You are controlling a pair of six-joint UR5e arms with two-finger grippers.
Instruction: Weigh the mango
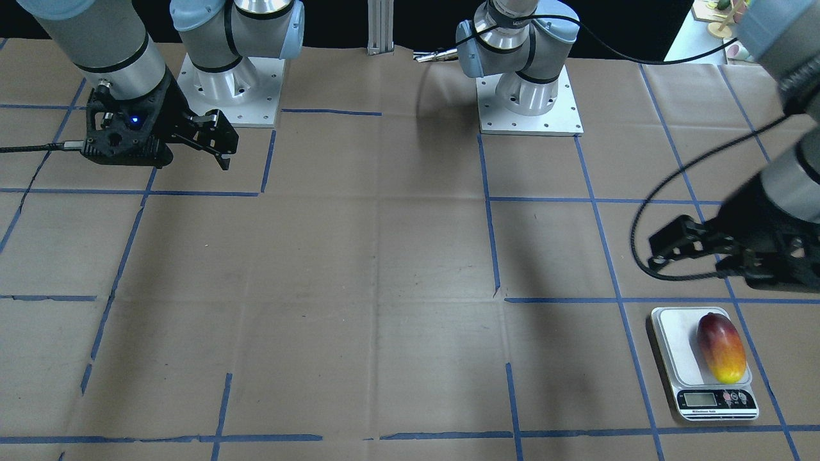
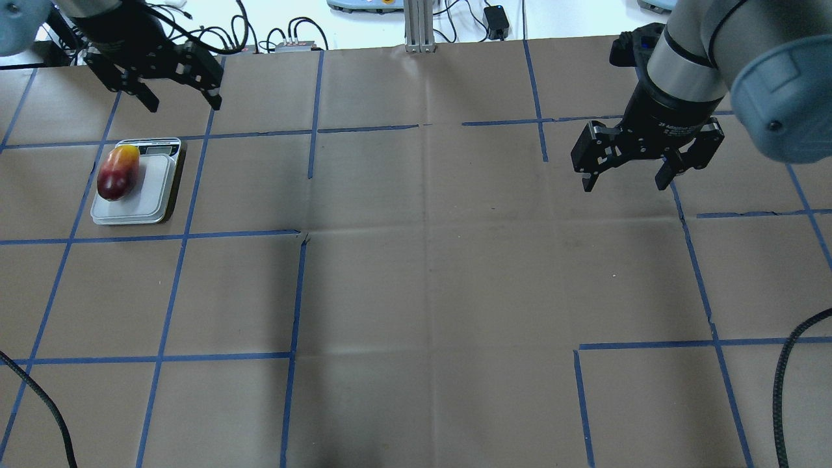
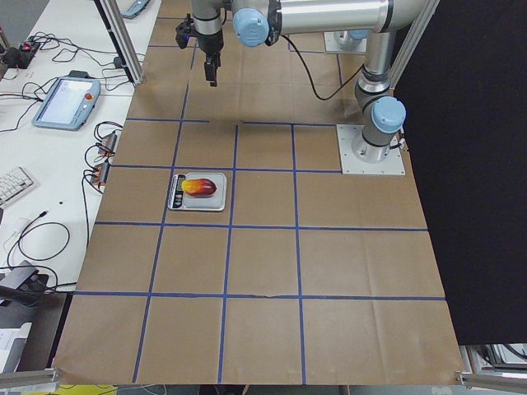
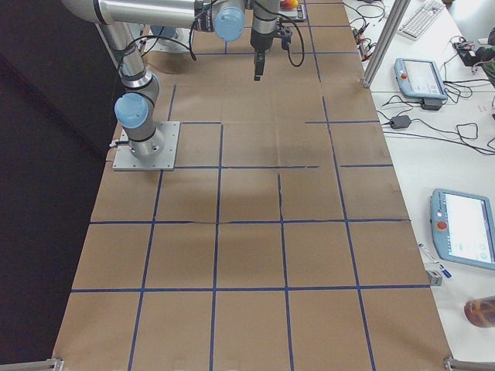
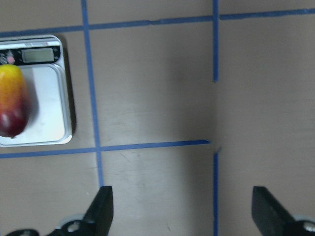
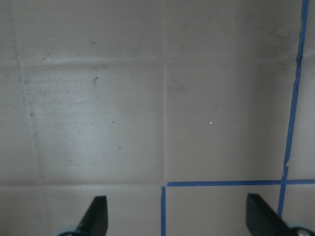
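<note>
Red-yellow mango (image 2: 117, 173) lying on the scale (image 2: 156, 195), left jaws hanging nearby wide open and empty, right jaws gaping empty across the tabletop (image 2: 422, 273)

We see brown paper tabletop (image 2: 416, 273) lying open all round the flat white kitchen scale (image 2: 156, 195); the glossy red-to-yellow oval mango (image 2: 117, 173) on it sits uncovered from above.

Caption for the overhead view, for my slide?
Mango lies on the scale; left gripper and right gripper hang open, empty.
</note>
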